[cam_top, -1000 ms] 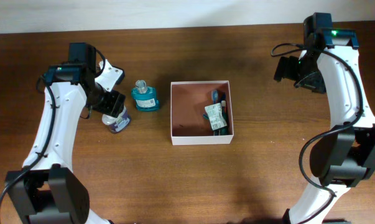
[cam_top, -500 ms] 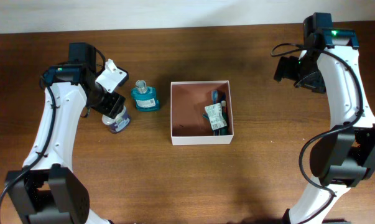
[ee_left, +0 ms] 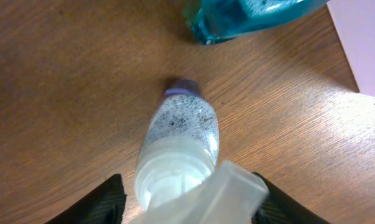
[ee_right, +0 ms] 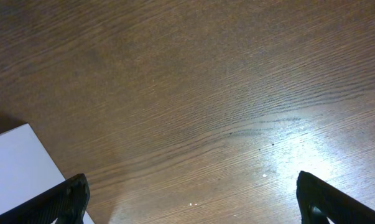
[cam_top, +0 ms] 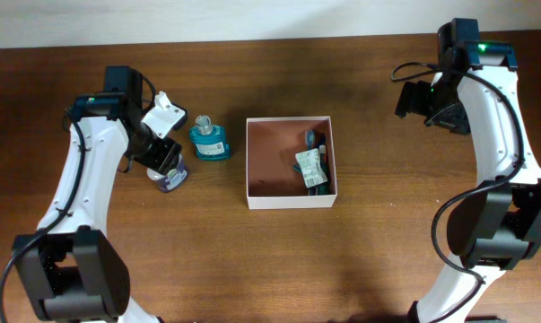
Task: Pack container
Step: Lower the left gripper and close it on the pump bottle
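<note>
Between the jaws of my left gripper (ee_left: pixel 187 208) lies a small bottle (ee_left: pixel 178 140); a second bottle (ee_left: pixel 249 15) stands just ahead, the box (cam_top: pixel 291 199) beyond it.

It looks like a robot lab or test bench. A white left arm (cam_top: pixel 77 184) and right arm (cam_top: pixel 501 126) stand at a dark-wood worktop (cam_top: pixel 387 233) below a plain pale wall (cam_top: pixel 252 16). Only a container (cam_top: pixel 274 161), a small bottle and a teal bottle (cam_top: pixel 210 144) are laid out.

The left arm (cam_top: pixel 73 184) and the right arm (cam_top: pixel 505 135) wore smooth white shells over black joints. A thin black cable (cam_top: pixel 403 68) looped by the right wrist, where a green light (cam_top: pixel 479 47) glowed, and the right gripper (ee_right: pixel 190 193) had matte black fingers (ee_right: pixel 69 198).
</note>
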Tool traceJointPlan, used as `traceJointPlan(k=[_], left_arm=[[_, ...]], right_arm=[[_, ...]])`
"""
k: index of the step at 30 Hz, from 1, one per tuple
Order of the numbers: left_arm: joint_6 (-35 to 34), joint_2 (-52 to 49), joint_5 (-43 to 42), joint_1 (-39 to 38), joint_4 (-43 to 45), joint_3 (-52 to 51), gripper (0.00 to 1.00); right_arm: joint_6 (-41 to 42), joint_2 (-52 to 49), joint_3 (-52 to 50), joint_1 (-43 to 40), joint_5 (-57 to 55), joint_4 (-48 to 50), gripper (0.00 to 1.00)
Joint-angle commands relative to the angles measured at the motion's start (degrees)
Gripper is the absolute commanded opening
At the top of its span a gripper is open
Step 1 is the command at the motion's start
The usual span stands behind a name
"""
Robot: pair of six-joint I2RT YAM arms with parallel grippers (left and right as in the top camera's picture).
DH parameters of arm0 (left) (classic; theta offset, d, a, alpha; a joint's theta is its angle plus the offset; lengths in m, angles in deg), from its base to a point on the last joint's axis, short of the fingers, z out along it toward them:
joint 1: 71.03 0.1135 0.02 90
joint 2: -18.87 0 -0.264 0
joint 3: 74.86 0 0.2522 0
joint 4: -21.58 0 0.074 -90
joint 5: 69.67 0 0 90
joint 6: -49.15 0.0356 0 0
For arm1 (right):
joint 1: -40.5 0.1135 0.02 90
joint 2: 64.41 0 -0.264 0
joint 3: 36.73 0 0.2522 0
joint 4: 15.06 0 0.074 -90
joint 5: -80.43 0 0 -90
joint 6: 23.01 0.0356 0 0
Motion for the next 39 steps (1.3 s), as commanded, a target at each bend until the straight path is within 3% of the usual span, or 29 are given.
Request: traceJointPlan(k=[1, 9, 14, 20, 39], left_arm=[[1.1, -0.8, -1.0, 0.2, -0.2, -0.5, 0.59], [0.9, -0.8, -1.0, 0.2, -0.1, -0.3, 0.52], [0.9, -0.7, -1.0, 0.2, -0.1, 0.9, 0.4], [0.6, -0.5, -1.0, 0.2, -0.2, 2.3, 0.34], [-1.1, 1.6, -1.0, 0.1, -5.0, 3.5, 0.29]], right_arm=[[0.0, 0.8, 0.6, 0.0, -0.7, 0.0, 0.98], [0.0, 0.8, 0.6, 0.0, -0.7, 0.0, 0.98], [0.0, 0.8, 0.6, 0.0, -0.7, 0.0, 0.98], [0.0, 0.8, 0.6, 0.0, -0.7, 0.0, 0.99], [0.0, 0.8, 0.6, 0.0, -0.7, 0.0, 0.98]])
